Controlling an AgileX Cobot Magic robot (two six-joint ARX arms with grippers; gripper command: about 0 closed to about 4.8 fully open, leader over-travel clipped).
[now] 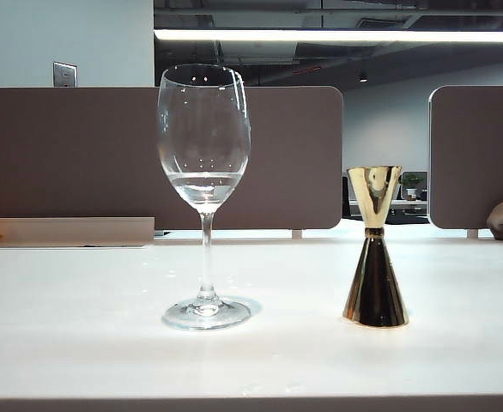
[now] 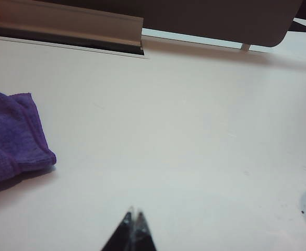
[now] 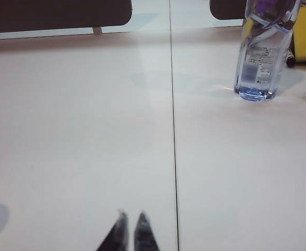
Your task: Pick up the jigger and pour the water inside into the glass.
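White table; jigger (image 1: 375, 249) apparently beyond claws.

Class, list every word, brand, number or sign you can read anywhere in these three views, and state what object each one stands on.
No text can be read.
Plastic bottle beyond the shut right gripper: its label carries print and a barcode-like block, too small and blurred.
Glass, jigger, purple cloth near the shut left gripper: no markings visible.
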